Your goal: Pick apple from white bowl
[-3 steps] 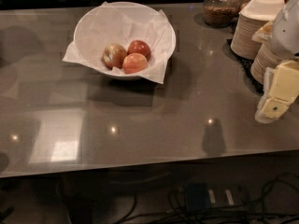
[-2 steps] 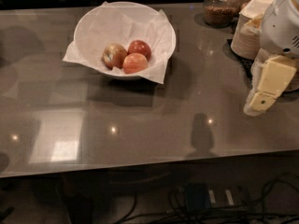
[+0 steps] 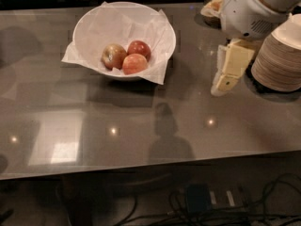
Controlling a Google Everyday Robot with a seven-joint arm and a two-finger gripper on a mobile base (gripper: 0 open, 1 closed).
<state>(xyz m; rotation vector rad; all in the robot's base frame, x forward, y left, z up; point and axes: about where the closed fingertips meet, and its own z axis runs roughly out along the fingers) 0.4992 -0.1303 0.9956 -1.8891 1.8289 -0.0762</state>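
The white bowl (image 3: 94, 25) stands at the back left of the grey table, lined with crumpled white paper whose corners hang over the rim. Three apples lie in it: the dark red apple (image 3: 139, 48) at the back right, a yellow-green-and-red one (image 3: 114, 55) on the left and a lighter orange-pink one (image 3: 134, 63) in front. My gripper (image 3: 225, 81) hangs above the table to the right of the bowl, cream fingers pointing down, well apart from the bowl.
A stack of beige disposable bowls (image 3: 278, 55) stands at the right edge, close behind the gripper. A container (image 3: 212, 6) sits at the back right, partly hidden by my white arm (image 3: 249, 8). Cables lie on the floor below the front edge.
My arm and gripper have moved left from the right edge toward the bowl. The view has not shifted, and the bowl sits where it was. The apples have not moved.
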